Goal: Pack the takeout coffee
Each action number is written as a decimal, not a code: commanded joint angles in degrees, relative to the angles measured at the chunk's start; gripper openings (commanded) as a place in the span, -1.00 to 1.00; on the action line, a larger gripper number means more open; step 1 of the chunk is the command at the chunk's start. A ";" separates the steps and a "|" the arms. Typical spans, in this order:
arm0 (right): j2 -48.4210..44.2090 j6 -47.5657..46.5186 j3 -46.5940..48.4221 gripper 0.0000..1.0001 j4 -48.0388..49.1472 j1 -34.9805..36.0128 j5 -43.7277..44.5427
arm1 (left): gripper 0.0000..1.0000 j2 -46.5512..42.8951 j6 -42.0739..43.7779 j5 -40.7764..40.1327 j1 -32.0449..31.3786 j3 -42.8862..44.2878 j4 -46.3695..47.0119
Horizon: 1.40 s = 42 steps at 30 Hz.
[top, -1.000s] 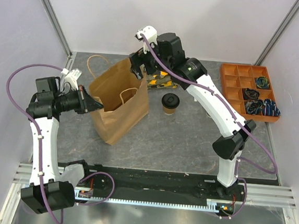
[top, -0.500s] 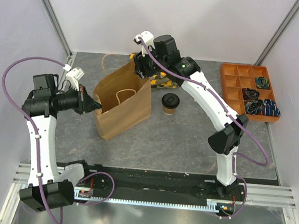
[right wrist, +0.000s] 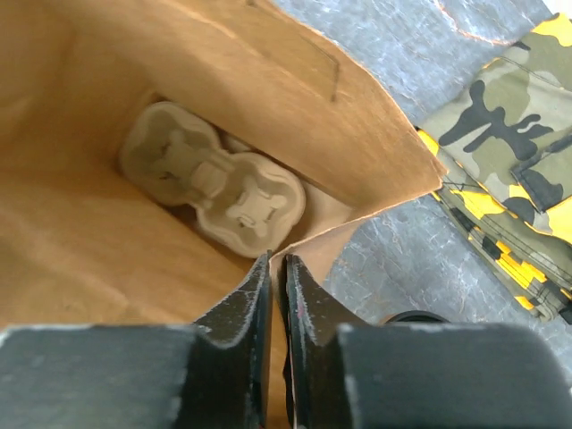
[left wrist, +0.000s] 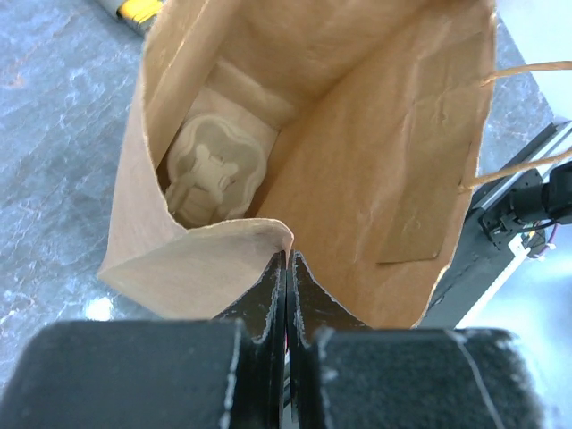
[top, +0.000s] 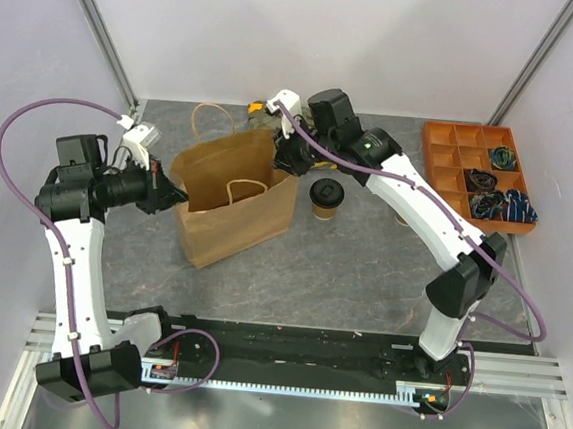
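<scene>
Left gripper (top: 173,197) is closed on the left rim of the paper bag (top: 232,205). Its wrist view shows the two fingers pressed together with the paper edge pinched between them (left wrist: 286,259). The right gripper (top: 286,159) is clamped in the same way on the bag's opposite, far-right rim; in its own view the jaws meet on a fold of the paper (right wrist: 277,264). Held between the two, the bag stands upright on the table (top: 342,270) with its mouth spread wide.

Down at the bottom of the bag lies a moulded-pulp carrier tray (left wrist: 214,174), pale and two-pocketed, also seen from the right wrist (right wrist: 210,179).

The takeout coffee (top: 324,198) is outside the bag. It stands upright on the table just beside the bag's right wall, with its black lid on top. It is near the right gripper, slightly toward the arm bases from it, and nothing touches it. The left gripper is well apart from it, with the whole bag between them. A dark curved sliver at the lower edge of the right wrist view may be its lid, though that is hard to tell.

A camouflage cloth (right wrist: 500,161) lies on the table just beyond the bag's right rim. An orange organizer (top: 442,158) sits well apart from the bag, past the coffee.
</scene>
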 commanded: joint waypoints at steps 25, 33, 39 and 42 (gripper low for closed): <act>-22.84 -20.93 -24.96 0.54 4.50 5.68 -8.55 | -0.96 -24.92 41.22 6.97 -0.03 -14.63 -14.53; -27.31 -20.23 -21.79 0.84 3.97 6.91 -9.26 | -0.96 -26.24 44.47 6.26 -0.12 -14.90 -16.81; -31.45 -12.77 -21.97 0.96 9.94 7.44 2.74 | -0.96 -24.75 45.09 6.53 -0.12 -14.99 -17.08; -29.61 -1.46 -19.43 0.96 12.32 7.09 20.44 | -0.96 -23.69 46.05 7.32 -0.03 -14.99 -17.08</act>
